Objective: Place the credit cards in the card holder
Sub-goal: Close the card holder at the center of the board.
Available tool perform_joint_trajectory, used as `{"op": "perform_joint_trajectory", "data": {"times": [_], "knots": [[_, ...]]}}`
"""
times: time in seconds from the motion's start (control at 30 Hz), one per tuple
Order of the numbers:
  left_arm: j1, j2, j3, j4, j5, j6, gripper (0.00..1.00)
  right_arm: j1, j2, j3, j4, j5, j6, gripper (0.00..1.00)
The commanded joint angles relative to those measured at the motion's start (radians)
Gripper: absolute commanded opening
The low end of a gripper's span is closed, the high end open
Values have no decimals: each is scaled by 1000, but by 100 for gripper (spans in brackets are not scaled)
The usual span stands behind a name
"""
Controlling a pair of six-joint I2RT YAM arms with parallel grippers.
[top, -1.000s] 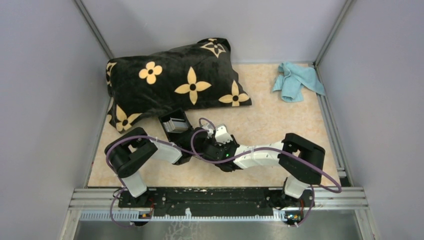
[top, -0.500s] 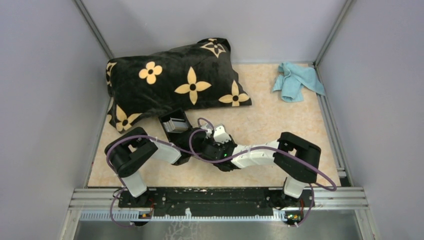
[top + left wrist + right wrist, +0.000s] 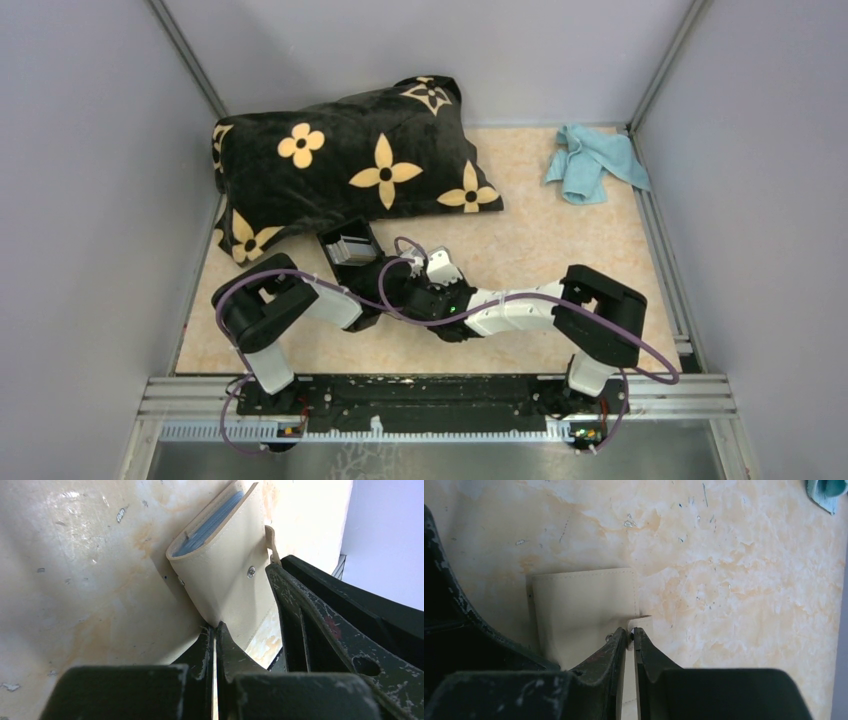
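Observation:
A pale beige stitched card sleeve (image 3: 225, 575) with a snap stud is held upright over the table. Grey-blue card edges (image 3: 212, 522) show in its open top. My left gripper (image 3: 215, 627) is shut on the sleeve's lower corner. My right gripper (image 3: 630, 631) is shut on the small tab (image 3: 644, 621) at the side of the sleeve (image 3: 579, 610). In the top view both grippers meet at the sleeve (image 3: 440, 266). The black card holder (image 3: 348, 247) with grey ribbed slots stands open just to its left, by the pillow. No loose card shows.
A big black pillow with yellow flowers (image 3: 350, 165) lies at the back left, touching the card holder. A light blue cloth (image 3: 592, 160) lies at the back right. Grey walls close in both sides. The right arm's finger (image 3: 320, 625) crosses the left wrist view.
The right gripper has closed on the sleeve's small tab. The left gripper keeps its hold.

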Motion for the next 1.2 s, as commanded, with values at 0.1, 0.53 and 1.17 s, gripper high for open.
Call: {"op": "perform_joint_trajectory", "data": {"times": [0.1, 0.53, 1.17], "knots": [[1, 23, -23, 14, 1, 3, 0, 5, -41, 30, 1, -5, -1, 7], [1, 22, -24, 20, -4, 0, 0, 5, -78, 8, 7, -50, 11, 0], [1, 11, -17, 9, -5, 5, 0, -13, -42, 6, 16, -99, 7, 0]]}}
